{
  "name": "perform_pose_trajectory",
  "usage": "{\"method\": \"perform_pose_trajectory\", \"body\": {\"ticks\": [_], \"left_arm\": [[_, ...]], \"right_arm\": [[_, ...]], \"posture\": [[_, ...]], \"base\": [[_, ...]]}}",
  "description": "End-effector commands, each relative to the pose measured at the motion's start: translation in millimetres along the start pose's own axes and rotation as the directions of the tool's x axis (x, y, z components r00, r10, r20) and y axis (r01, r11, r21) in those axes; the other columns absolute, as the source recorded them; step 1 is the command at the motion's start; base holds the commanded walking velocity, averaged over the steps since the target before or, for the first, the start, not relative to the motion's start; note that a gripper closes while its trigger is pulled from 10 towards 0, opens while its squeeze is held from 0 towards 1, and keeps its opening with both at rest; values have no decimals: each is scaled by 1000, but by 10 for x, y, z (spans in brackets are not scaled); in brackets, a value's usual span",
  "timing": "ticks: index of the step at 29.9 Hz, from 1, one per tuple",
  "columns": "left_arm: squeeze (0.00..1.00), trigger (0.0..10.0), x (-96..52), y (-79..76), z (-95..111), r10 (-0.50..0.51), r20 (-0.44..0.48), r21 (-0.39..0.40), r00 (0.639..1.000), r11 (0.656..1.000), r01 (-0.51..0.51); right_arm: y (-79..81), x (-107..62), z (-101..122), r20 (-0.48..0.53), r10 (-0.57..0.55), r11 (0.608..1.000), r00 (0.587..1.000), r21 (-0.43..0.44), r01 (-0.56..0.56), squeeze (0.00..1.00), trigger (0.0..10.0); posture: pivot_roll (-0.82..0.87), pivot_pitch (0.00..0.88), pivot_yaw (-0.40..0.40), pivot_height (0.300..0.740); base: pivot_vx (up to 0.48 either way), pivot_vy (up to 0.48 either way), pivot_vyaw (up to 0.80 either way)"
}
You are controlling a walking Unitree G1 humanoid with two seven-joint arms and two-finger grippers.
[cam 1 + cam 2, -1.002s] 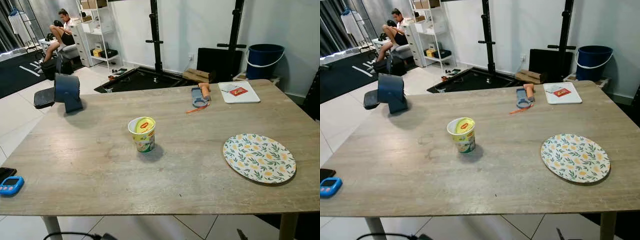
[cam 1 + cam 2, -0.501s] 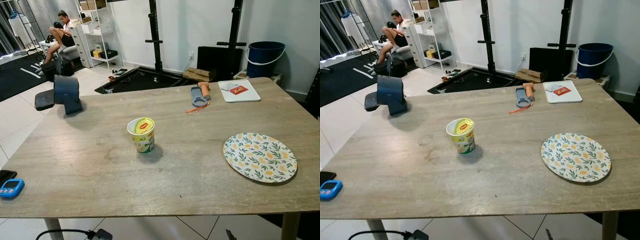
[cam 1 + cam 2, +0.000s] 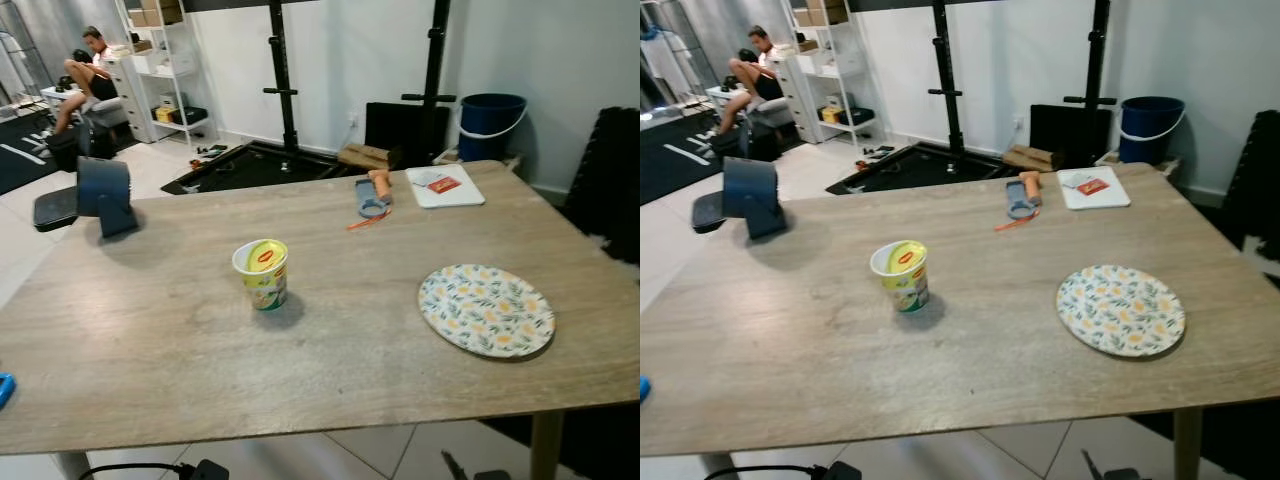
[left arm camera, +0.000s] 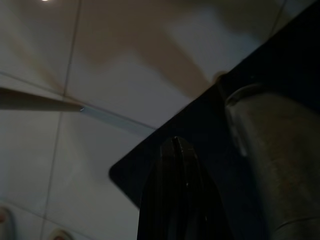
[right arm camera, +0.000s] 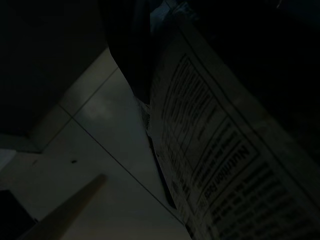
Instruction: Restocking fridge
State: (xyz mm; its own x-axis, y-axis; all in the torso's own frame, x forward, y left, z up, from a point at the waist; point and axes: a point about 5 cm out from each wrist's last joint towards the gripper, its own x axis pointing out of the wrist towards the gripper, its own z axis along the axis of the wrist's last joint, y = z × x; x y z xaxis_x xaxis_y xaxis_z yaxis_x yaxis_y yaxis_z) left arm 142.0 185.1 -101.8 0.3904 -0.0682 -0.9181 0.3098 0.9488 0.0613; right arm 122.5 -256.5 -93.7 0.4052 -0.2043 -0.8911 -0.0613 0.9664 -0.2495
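A yellow-lidded instant noodle cup (image 3: 260, 273) stood mid-worktop (image 3: 150, 330), a leaf-patterned oval plate (image 3: 486, 309) well apart. Left gripper (image 4: 175, 150) hung with jaws closed; right gripper (image 5: 142, 75) clasped a printed packet (image 5: 215, 155).

The near half of the tabletop (image 3: 150, 350) lies mostly bare. A cup (image 3: 262, 274) stands mid-table, a plate (image 3: 486, 309) well to its right, with open room between. The far edge is crowded by a fan (image 3: 104, 193), a tool (image 3: 372, 192), perhaps a peeler, and a board (image 3: 445, 185).
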Motion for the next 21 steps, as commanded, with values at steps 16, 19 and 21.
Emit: {"method": "perform_pose_trajectory", "body": {"ticks": [16,19,21], "left_arm": [[0,10000,1,-50,-63,17,-3,-85,1000,996,-17],[0,10000,7,-78,-47,20,5,-105,1000,994,-19],[0,10000,10,-118,-62,20,3,-122,1000,992,-19]], "right_arm": [[180,34,290,40,96,958,995,-275,-82,0,10000],[179,38,369,51,103,948,993,-307,-82,0,10000],[176,41,435,60,107,941,992,-330,-81,0,10000]], "posture": [[-12,1,-62,740],[6,0,-81,740],[17,0,-93,740]], "base": [[0,0,0],[0,0,0],[0,0,0]]}}
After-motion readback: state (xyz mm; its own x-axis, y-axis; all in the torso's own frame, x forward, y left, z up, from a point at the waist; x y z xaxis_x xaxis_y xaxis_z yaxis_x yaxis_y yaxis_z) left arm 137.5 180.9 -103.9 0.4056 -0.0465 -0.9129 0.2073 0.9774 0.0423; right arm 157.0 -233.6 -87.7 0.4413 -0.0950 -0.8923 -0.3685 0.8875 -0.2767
